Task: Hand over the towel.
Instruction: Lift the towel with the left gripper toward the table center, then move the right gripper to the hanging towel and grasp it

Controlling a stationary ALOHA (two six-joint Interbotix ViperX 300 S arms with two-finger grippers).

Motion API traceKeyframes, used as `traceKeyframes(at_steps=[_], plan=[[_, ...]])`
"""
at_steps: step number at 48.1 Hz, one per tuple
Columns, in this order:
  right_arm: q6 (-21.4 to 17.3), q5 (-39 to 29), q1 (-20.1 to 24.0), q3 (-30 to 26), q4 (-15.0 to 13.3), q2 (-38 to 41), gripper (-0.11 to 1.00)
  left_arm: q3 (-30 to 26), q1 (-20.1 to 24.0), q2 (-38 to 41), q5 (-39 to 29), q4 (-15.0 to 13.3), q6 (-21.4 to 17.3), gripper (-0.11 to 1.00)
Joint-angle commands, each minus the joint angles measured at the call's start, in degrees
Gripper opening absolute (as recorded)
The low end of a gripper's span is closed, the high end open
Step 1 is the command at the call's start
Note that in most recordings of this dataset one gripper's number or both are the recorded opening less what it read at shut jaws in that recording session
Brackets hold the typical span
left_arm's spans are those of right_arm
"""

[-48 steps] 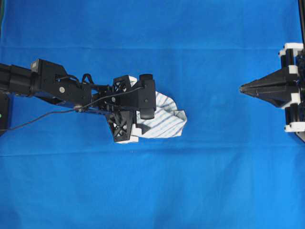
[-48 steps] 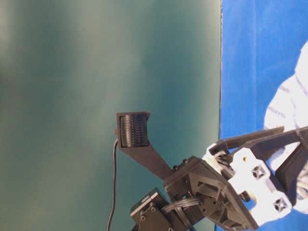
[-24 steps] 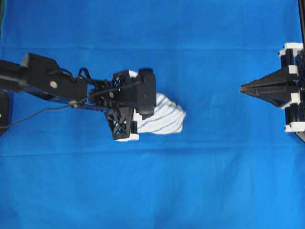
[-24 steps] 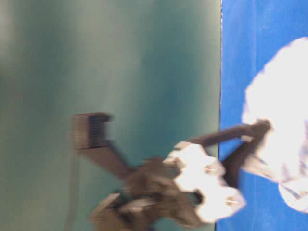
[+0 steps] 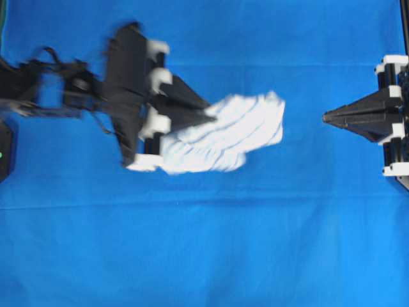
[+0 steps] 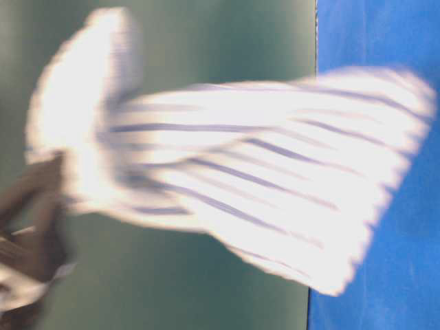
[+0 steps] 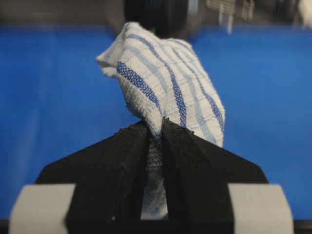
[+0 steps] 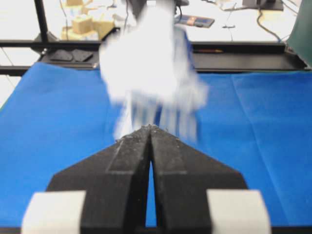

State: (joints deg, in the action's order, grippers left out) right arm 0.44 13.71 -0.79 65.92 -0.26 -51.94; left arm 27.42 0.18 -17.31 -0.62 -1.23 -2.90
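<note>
The left claw (image 7: pixel 155 130) is clamped on the striped towel (image 7: pixel 165 83) above the blue cloth (image 5: pixel 204 256), well left of the right claw (image 5: pixel 327 118), whose fingers are pressed together.

Overhead view: my left gripper (image 5: pixel 208 118) sits left of centre, the towel (image 5: pixel 223 133) extending from its tips toward the right. My right gripper (image 5: pixel 327 118) lies at the far right, apart from the towel. Cloth (image 5: pixel 204 243) underlies everything.

Bright, even light; the towel (image 6: pixel 240 185) smears with motion blur.
</note>
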Motion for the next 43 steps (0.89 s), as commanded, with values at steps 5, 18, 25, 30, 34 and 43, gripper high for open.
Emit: traceKeyframes(at_steps=[5,18,25,30,34,43], plan=[[0.09,0.53,-0.09,-1.58,0.00,0.18,0.00,1.32,0.09,-4.31,5.27,0.09,-1.32,0.05],[-0.70,2.02,0.00,-2.64,-0.09,0.62,0.00,1.85,0.09,-4.66,5.80,-0.09,-1.23,0.05],[-1.23,3.52,0.00,-4.04,0.18,3.69,0.00,1.85,-0.09,-4.57,5.80,-0.09,-1.23,0.05],[-2.29,4.13,-0.09,-5.89,0.09,7.03,0.01,1.85,-0.18,-4.66,5.80,-0.09,-1.23,0.05],[-2.64,4.83,0.00,-7.47,0.18,9.49,0.08,1.85,-0.18,-4.57,5.80,0.00,-1.23,0.05],[-2.64,9.32,0.00,-11.43,0.00,18.19,0.62,1.93,-0.26,-4.22,5.98,-0.09,-1.23,0.05]])
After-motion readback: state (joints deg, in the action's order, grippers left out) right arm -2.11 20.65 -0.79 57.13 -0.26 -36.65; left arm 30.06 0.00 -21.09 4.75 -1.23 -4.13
